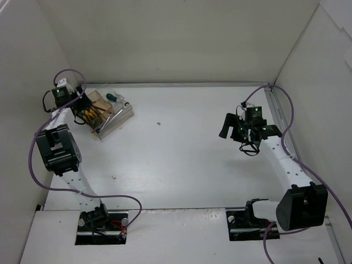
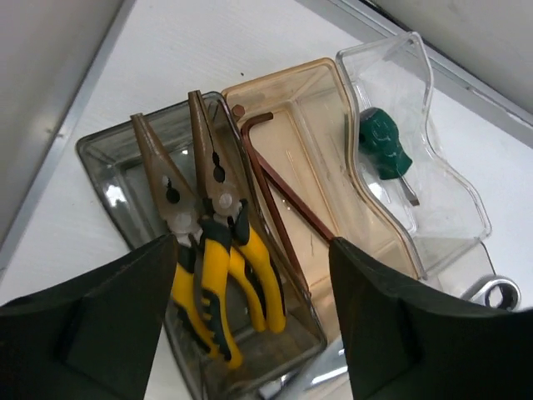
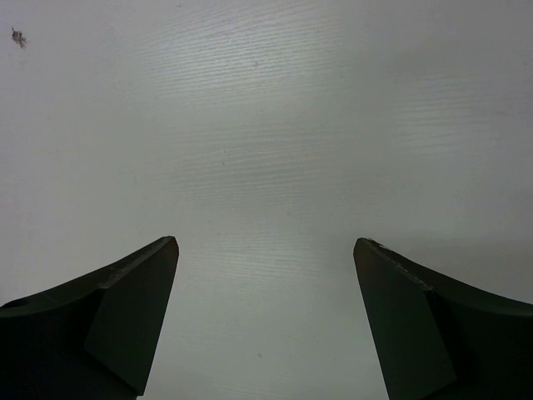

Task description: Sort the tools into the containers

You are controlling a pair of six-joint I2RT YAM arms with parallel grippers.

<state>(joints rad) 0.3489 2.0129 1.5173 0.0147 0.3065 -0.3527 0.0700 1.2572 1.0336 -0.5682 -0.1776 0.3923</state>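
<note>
Pliers (image 2: 218, 271) lay in grey box (image 2: 104, 162), hex key (image 2: 256, 119) in brown box (image 2: 308, 104). Left hand (image 2: 251, 243) stood open above pliers; right hand (image 3: 266, 242) open over worktop (image 3: 266, 100).

You see the left gripper (image 2: 254, 243) with its fingers spread wide over the yellow-handled pliers (image 2: 218, 265), which lie in the grey box (image 2: 107, 171). Just beside it, the brown box (image 2: 287, 77) holds a bent hex key (image 2: 279, 196). The clear box (image 2: 454, 196) holds the green-handled screwdriver (image 2: 383, 150). A wrench (image 2: 497, 292) shows by the clear box's near corner.
</note>
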